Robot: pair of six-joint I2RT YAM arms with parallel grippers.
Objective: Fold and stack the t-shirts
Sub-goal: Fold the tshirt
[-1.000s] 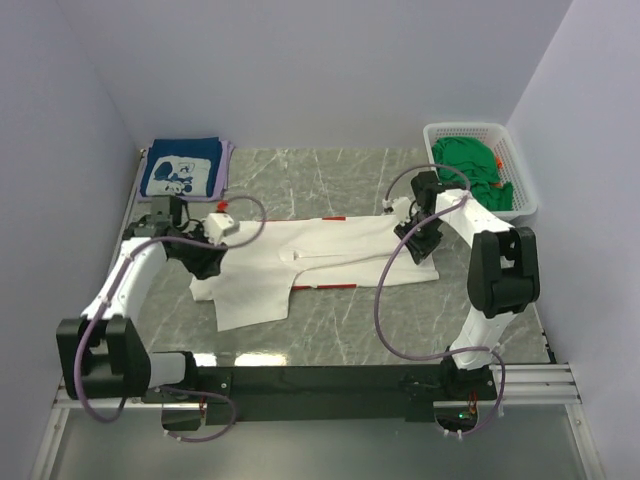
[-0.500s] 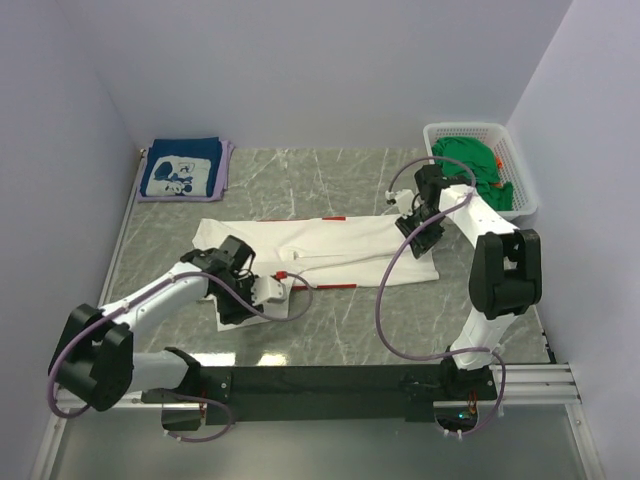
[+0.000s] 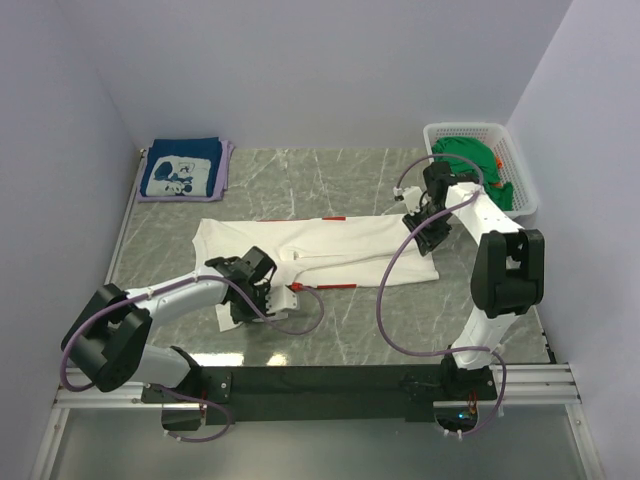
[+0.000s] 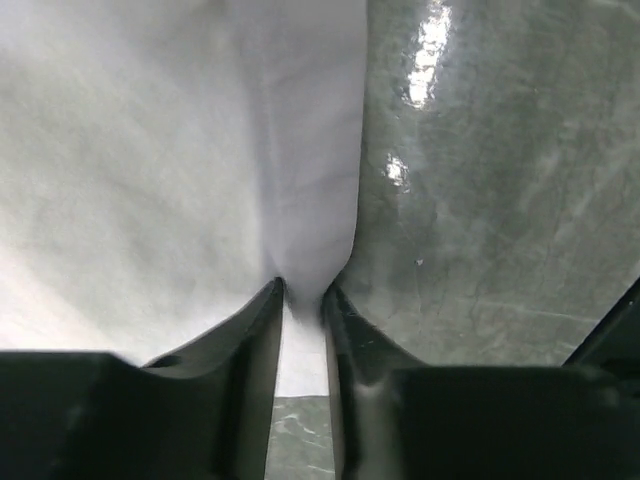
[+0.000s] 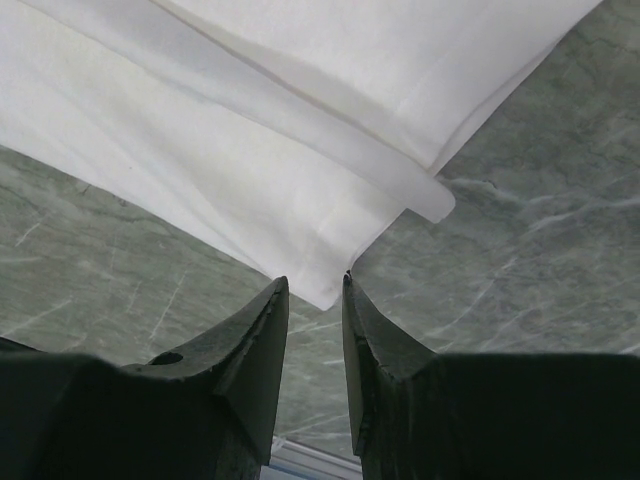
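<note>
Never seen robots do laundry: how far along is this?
Done: a folded navy t-shirt with white cartoon print lies back left. In hand: the large white t-shirt, partly folded; the left gripper pinches its edge, the right gripper sits at a corner. To do: green t-shirts crumpled in the white plastic basket.

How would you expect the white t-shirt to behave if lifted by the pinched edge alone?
Probably floppy: the white t-shirt puckers into a soft fold where the left gripper pinches it. Likely light, being thin cloth lying flat in layers on the table. It would probably drape and drag rather than hold its shape.
</note>
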